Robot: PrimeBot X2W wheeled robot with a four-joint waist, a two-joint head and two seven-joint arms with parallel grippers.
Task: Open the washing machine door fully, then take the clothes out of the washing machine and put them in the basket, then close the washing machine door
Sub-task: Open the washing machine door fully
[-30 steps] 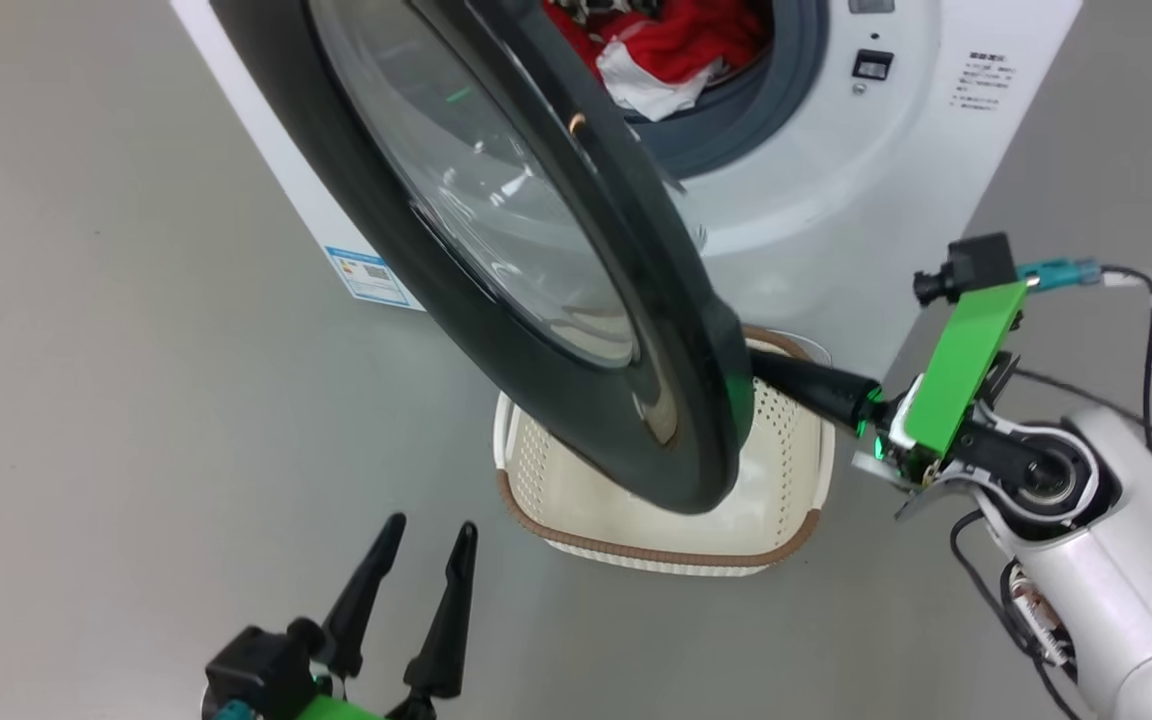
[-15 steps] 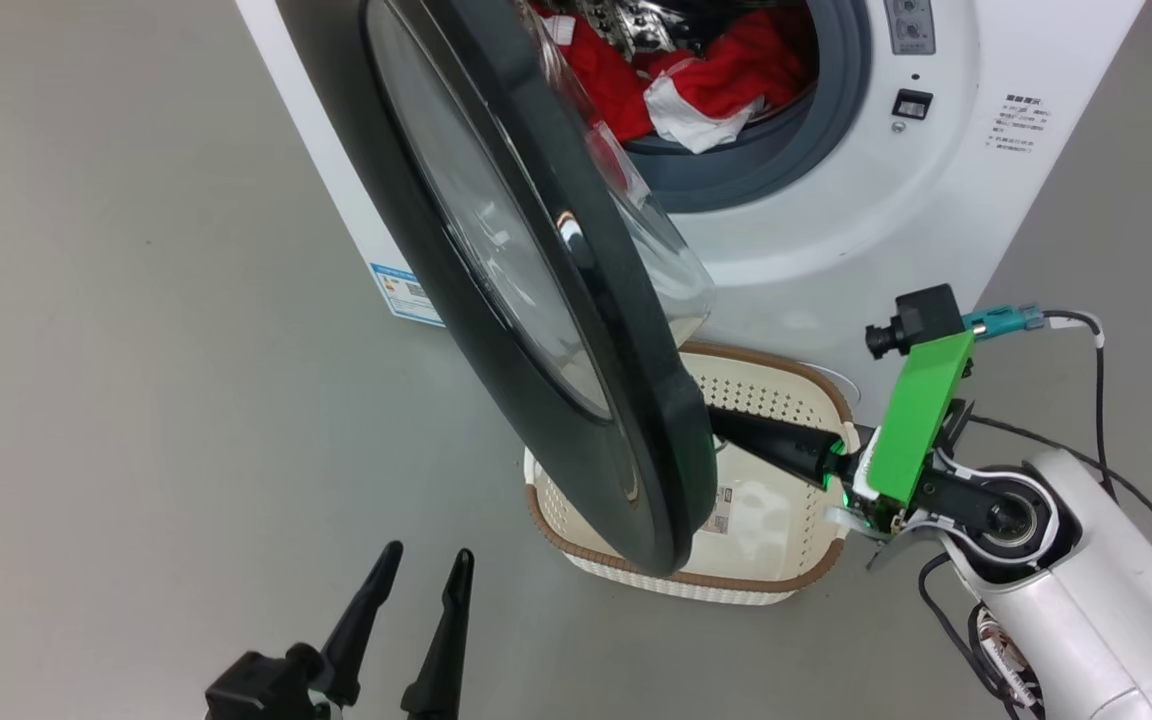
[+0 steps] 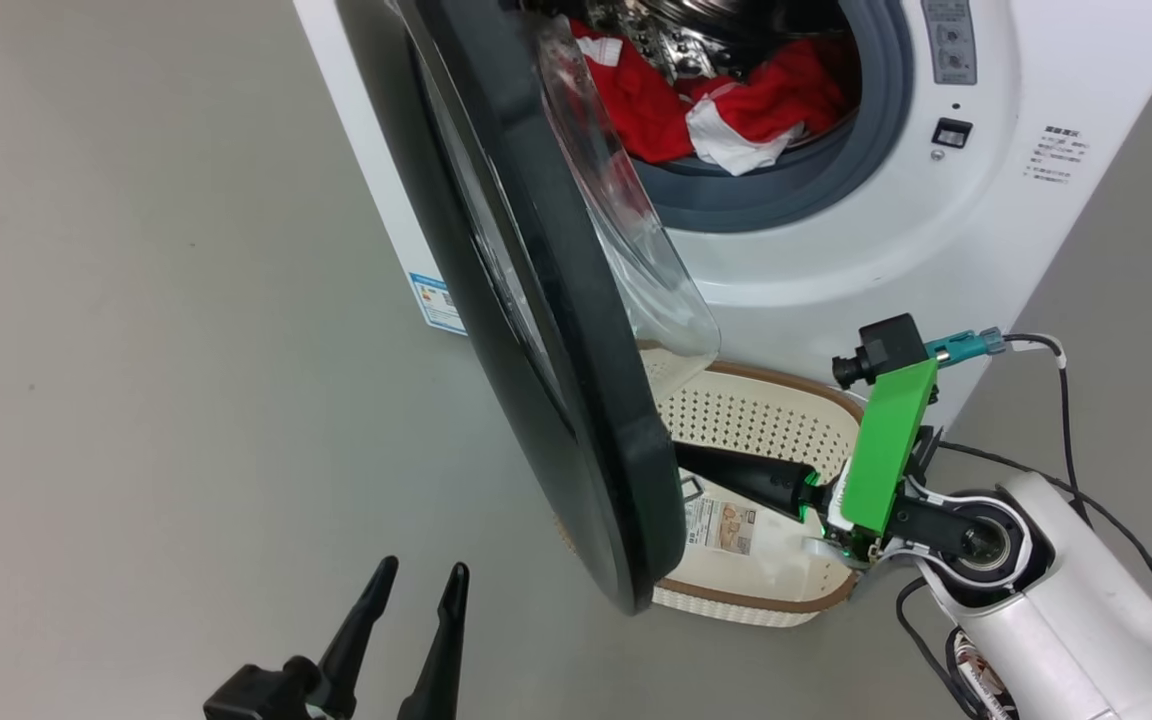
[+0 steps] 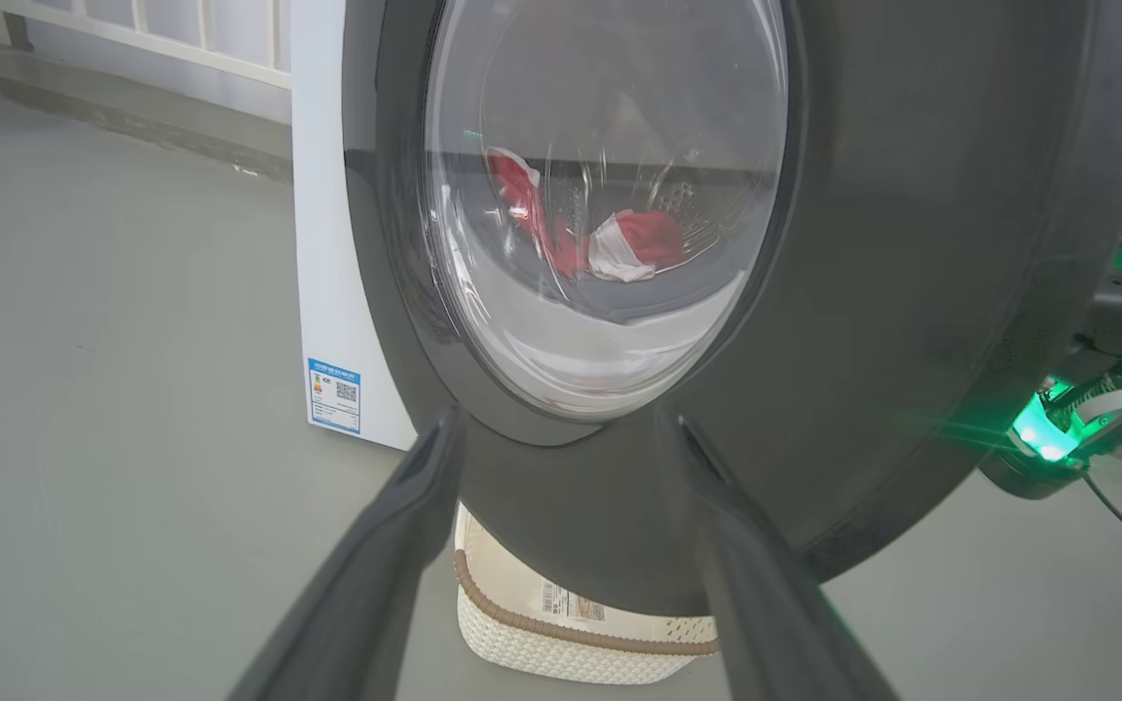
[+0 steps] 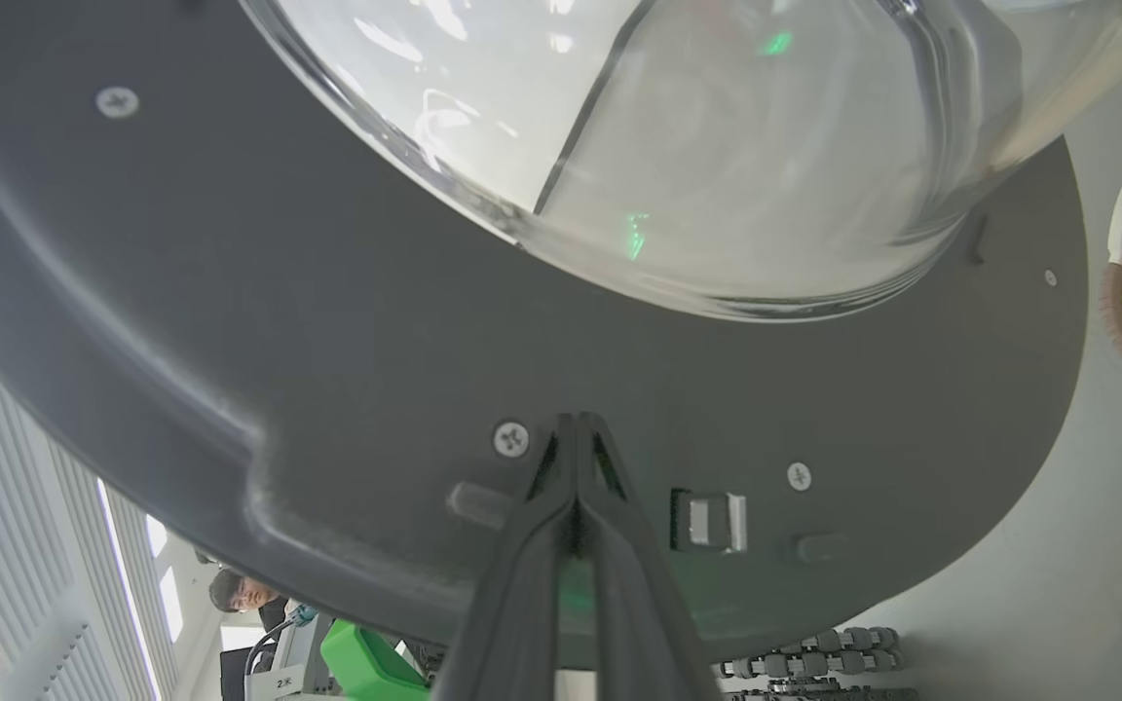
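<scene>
washing machine door (image 3: pixel 556 330) swung wider than a second ago, right gripper (image 5: pixel 576 428) fingers clenched empty pushing its inner face, left gripper (image 3: pixel 423 566) fingers released; clothes (image 3: pixel 736 100) nearly reachable.

A blue-edged label (image 4: pixel 335 394) bearing a QR code marks the washing machine's (image 3: pixel 836 280) lower corner. Small print (image 3: pixel 1054 153) dots its front, and a barcoded sticker (image 3: pixel 719 527) lines the basket (image 3: pixel 756 420). No wording is legible.
</scene>
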